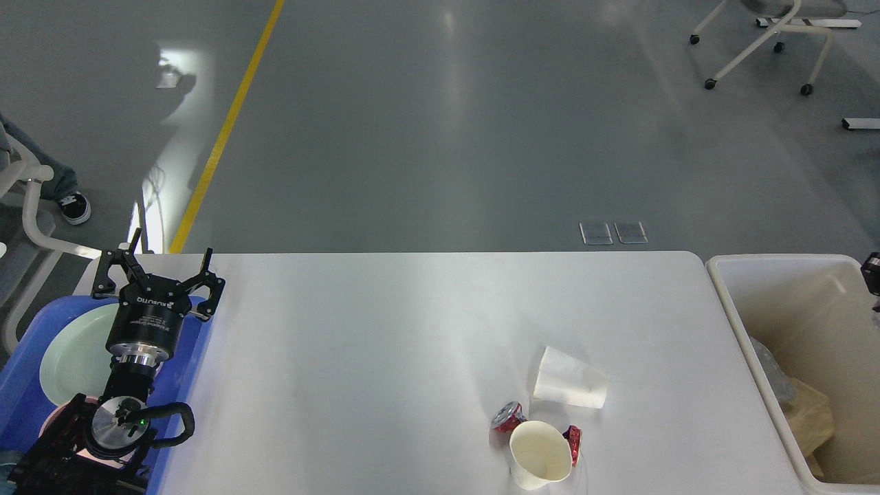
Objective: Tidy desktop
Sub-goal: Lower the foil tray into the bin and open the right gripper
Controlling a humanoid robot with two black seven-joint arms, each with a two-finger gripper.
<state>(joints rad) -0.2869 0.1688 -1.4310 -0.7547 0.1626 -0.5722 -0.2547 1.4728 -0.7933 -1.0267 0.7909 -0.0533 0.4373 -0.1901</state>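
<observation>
The white desktop (pixel 385 344) fills the lower middle of the head view. A white paper cup (pixel 569 387) lies on its side near the front right. A second paper cup (pixel 541 454) stands just in front of it, mouth up. A crushed red can (pixel 509 416) lies against that cup. My left gripper (pixel 159 265) stands open and empty over the far edge of the blue tray (pixel 199 344). Only a small black piece of my right gripper (pixel 872 273) shows at the right edge, over the bin.
The cream-white bin (pixel 722 289) stands against the desktop's right end, with brown paper and clear plastic (pixel 801 409) inside. The tray holds a pale green plate (pixel 69 357). A wheeled chair (pixel 763 41) is on the floor at the far right. A person's shoe (pixel 74 206) shows far left.
</observation>
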